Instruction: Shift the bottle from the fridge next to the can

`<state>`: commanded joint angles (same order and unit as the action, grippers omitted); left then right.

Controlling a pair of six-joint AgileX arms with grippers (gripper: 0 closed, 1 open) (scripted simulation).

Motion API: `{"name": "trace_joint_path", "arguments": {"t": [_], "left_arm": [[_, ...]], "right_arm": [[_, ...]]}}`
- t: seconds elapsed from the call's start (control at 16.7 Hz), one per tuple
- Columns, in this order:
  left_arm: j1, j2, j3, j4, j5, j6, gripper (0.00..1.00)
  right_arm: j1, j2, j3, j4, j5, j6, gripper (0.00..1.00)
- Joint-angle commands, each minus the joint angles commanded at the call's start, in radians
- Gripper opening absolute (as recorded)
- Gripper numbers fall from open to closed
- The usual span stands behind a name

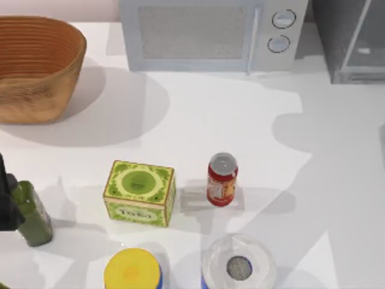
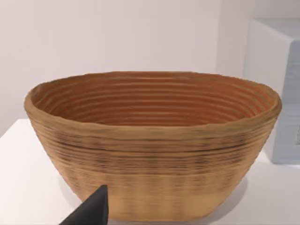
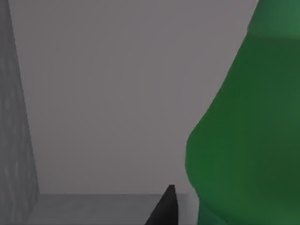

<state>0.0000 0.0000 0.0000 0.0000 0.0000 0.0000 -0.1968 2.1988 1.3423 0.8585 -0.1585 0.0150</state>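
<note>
right gripper inside fridge (image 3: 93,93), fingertip (image 3: 164,208) just beside bottle (image 3: 248,131); grip state unclear. left arm parked facing basket (image 2: 150,154). can (image 1: 222,179) mid-table.

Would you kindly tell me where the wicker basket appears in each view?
Top view: basket at the table's back left corner, left of the microwave.
Left wrist view: basket straight ahead, microwave beside it.
Right wrist view: the bottle inside the fridge.
Shared landmark: the microwave.
</note>
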Motion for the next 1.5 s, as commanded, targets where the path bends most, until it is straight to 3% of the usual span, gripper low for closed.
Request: {"name": "trace_joint_path", "arguments": {"t": [0.48,1.08,1.5], "left_arm": [[0.0,0.0,0.0,0.0,0.0,0.0,1.0],[0.0,0.0,0.0,0.0,0.0,0.0,1.0],[0.0,0.0,0.0,0.0,0.0,0.0,1.0]], "right_arm": [[-0.016,-0.052,-0.074,0.029,-0.003,0.004,0.0],[-0.07,-0.382,-0.618,0.223,-0.074,0.004,0.0],[-0.066,-0.397,-0.642,0.236,-0.076,0.006,0.0]]}}
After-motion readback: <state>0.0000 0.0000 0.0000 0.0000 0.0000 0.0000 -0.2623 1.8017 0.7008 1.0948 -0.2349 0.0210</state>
